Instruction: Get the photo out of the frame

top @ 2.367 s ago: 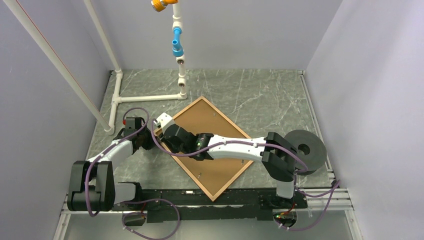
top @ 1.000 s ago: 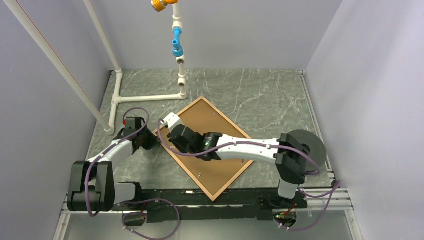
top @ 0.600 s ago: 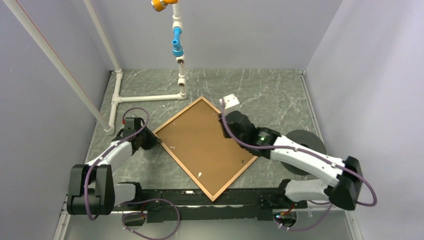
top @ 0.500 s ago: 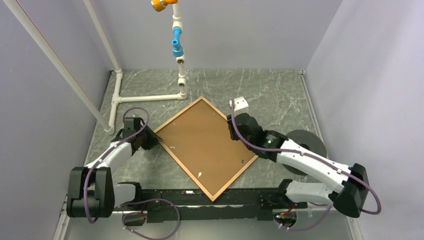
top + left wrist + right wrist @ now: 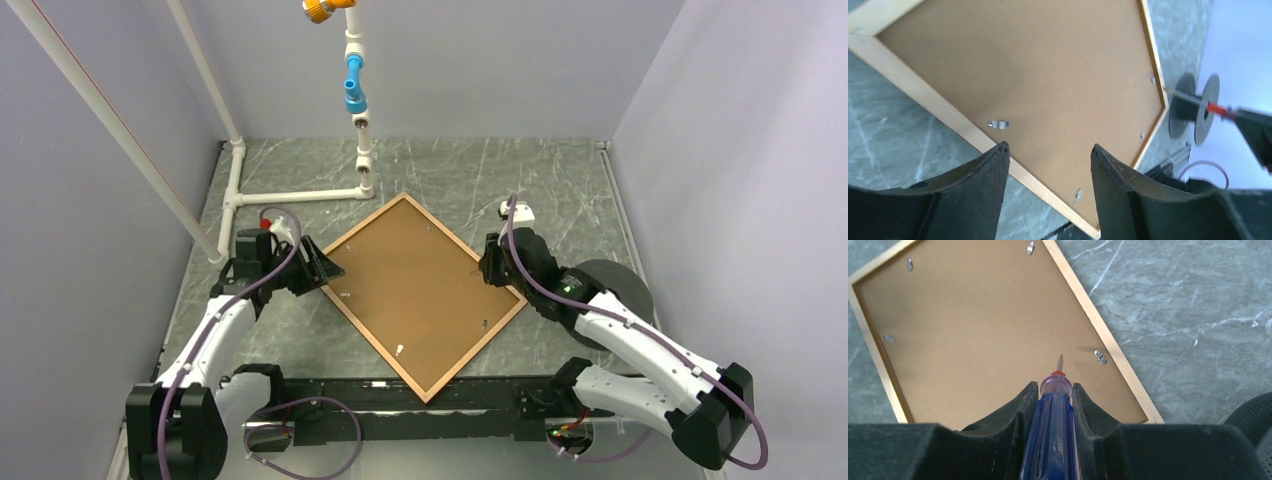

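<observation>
Right gripper [image 5: 1055, 390]: clenched on the blue handle of a screwdriver [image 5: 1053, 440]. The blade is pointed down over the brown backing board [image 5: 420, 290], with its tip just short of a small metal clip [image 5: 1100, 356]. Contact with the board cannot be judged.

Left gripper [image 5: 1049, 150]: released, with its fingers spread and nothing held. It is poised over the left edge of the frame [image 5: 923, 95], close to the left corner.

Frame: laid face down on the grey marbled table [image 5: 560, 190], turned like a diamond between the two arms.

Photo: not seen from any view. It is judged to be shut in under the backing board, inside the frame.

Step in hand: the clips around the back are already turned clear of the frame, and the screwdriver is being carried away. The board is seated in the frame, so the task is not yet done.

Next move: the screwdriver needs to be put down on the right, away from the frame.

Change from earlier: 2.4 s ago the right arm was stretched across the board to the left corner. It has since been drawn back to the right edge, and in the last half second moved further toward the right corner. The left gripper, pressed low at the left corner before, is now raised and opened.
</observation>
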You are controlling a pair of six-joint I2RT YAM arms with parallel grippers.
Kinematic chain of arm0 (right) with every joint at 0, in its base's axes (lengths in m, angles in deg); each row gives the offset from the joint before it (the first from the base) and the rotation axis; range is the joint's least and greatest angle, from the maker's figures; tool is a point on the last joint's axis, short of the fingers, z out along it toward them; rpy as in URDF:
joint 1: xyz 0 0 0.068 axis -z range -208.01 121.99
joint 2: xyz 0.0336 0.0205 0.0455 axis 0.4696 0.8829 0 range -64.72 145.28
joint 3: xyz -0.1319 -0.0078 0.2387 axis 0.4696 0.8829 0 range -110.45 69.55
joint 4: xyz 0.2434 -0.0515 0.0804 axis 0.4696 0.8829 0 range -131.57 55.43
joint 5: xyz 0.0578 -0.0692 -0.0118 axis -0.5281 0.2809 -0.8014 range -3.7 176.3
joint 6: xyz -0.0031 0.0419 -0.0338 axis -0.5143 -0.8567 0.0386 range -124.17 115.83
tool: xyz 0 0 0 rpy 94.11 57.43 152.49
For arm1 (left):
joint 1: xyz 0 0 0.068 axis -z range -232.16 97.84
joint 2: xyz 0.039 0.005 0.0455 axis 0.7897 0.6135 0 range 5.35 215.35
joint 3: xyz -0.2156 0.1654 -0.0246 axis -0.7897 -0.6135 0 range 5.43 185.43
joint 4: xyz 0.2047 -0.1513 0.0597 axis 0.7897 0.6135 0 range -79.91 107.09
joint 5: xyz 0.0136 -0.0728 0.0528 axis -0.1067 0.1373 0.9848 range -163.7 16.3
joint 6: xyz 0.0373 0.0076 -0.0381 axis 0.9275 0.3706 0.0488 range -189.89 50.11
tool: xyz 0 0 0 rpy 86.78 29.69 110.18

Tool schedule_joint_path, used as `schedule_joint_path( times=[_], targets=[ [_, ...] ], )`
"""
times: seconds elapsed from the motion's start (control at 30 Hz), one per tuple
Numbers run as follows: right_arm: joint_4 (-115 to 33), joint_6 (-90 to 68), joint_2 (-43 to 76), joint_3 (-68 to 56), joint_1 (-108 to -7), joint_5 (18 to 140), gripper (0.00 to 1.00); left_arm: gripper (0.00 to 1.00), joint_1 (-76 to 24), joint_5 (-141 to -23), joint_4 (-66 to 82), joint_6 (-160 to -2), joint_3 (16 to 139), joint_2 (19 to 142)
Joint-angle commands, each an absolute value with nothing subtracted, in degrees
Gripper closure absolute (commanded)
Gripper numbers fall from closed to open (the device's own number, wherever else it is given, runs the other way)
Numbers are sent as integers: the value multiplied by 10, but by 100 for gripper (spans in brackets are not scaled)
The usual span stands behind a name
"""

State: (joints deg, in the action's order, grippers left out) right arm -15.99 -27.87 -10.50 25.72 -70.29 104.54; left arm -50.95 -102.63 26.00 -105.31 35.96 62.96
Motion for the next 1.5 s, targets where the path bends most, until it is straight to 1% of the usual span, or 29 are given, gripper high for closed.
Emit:
schedule_joint_path(
  times=[0.0, 0.2, 0.3, 0.47, 0.6, 0.7, 0.8, 0.83, 0.97, 1.07, 1.13, 1.27, 1.47],
  targets=[
    [-192, -304, -91, 213, -662, 1000, 100, 36, -508, -1134, 315, -966, 406, 596],
    [-230, -343, -73, 201, -569, 901, 100, 32, -506, -1134, 348, -907, 408, 544],
    [-239, -366, -72, 198, -498, 844, 100, 31, -504, -1181, 308, -910, 394, 534],
    [-240, -393, -60, 193, -376, 730, 100, 31, -502, -1198, 301, -893, 398, 547],
    [-208, -362, -32, 167, -348, 683, 100, 31, -503, -1201, 298, -883, 401, 563],
    [-135, -318, -22, 129, -347, 709, 100, 31, -503, -1206, 299, -882, 402, 569],
    [43, -271, 27, 39, -347, 770, 100, 31, -502, -1206, 296, -882, 401, 566],
    [103, -266, 34, 29, -347, 788, 100, 31, -503, -1207, 295, -882, 400, 566],
    [221, -255, 28, 17, -347, 836, 100, 31, -503, -1225, 288, -883, 400, 576],
    [269, -253, 26, 30, -348, 884, 100, 31, -505, -1237, 283, -885, 400, 582],
    [274, -271, 23, 35, -356, 899, 100, 32, -507, -1240, 281, -886, 400, 581],
    [305, -290, 55, 15, -377, 936, 100, 32, -510, -1242, 280, -886, 399, 577],
    [309, -296, 113, 14, -415, 955, 100, 32, -511, -1243, 279, -886, 398, 575]
  ],
)
